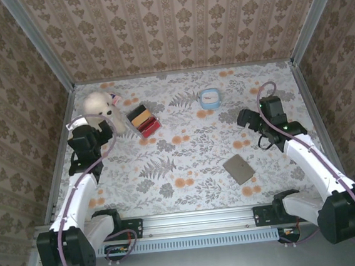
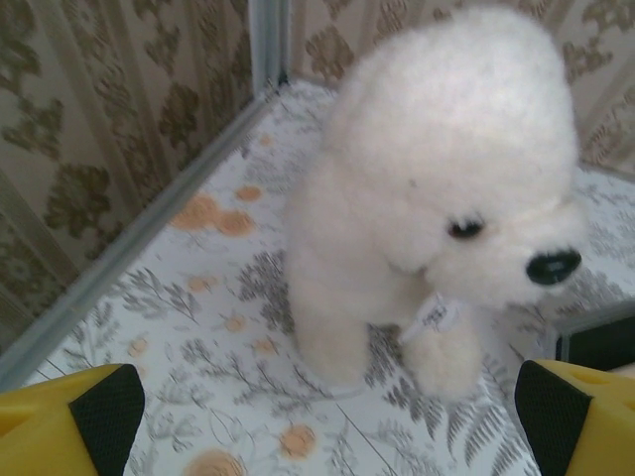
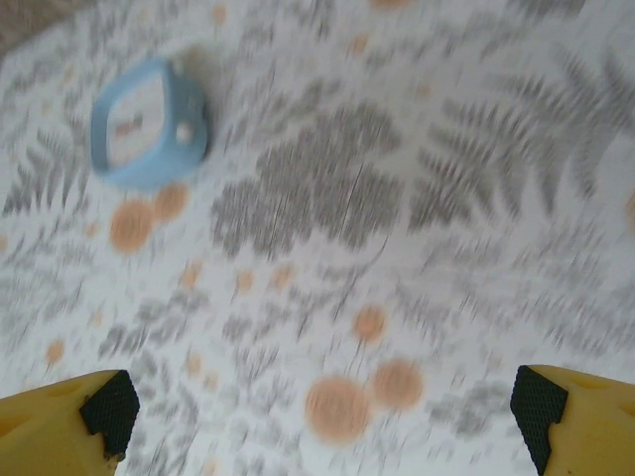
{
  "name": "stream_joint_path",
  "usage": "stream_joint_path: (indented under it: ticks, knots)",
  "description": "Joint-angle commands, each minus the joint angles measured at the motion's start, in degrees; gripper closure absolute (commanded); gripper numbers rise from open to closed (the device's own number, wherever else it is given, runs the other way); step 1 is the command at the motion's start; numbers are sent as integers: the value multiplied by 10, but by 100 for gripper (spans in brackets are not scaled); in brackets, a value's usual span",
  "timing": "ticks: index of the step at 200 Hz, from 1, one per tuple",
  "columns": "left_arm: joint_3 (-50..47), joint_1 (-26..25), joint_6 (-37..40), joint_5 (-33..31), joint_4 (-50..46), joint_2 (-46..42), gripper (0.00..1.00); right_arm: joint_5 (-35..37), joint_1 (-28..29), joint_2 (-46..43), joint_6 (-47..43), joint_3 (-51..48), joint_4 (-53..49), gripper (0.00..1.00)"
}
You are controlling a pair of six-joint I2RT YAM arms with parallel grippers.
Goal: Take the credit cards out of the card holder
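The card holder (image 1: 239, 168) lies closed and flat on the tabletop (image 1: 186, 154), toward the right end of the near edge and turned so that one corner points at that edge. It lies left of the right arm's forearm and touches neither arm.

The right pincer (image 3: 322, 407) hangs over bare patterned cloth in the right half of the tabletop, farther from the near edge than the holder. Its yellow fingers (image 3: 60, 421), tipped with black pads, sit at the two lower corners of the blurred wrist view. They are spread wide with nothing between them. A small light-blue square object (image 1: 209, 98) with a white face lies toward the far edge, right of centre. From the right wrist it shows at the upper left, well apart from the fingers.

The left pincer (image 2: 322, 421) is near the far left corner, facing a white plush dog (image 1: 99, 104) that stands just in front of it. Its fingers are also spread wide and hold nothing, and the dog stands beyond their tips without touching them.

A block (image 1: 144, 120) striped black, tan and red lies just right of the dog, well apart from the holder.
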Motion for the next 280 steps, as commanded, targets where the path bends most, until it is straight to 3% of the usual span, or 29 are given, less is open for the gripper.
stream_joint_path:
  ticks: [1,58,105,164,219,250,280]
  knots:
    - [13,-4,-24,58,-49,12,0,-62,41,3,63,-16,-87,0]
    - [9,-7,-5,127,-33,19,0,-61,128,38,126,-57,-105,1]
    - [13,-10,3,118,-38,21,0,-122,150,75,149,-86,-60,1]
    - [14,-10,-1,115,-41,25,0,-119,174,85,167,-104,-101,1]
    - [22,-10,-8,150,-41,35,0,-163,195,160,207,-114,54,1]
    - [29,-13,-21,172,-44,43,0,-182,226,253,224,-53,160,1]
    - [55,-13,-39,192,-74,65,0,-190,250,348,209,55,180,2]
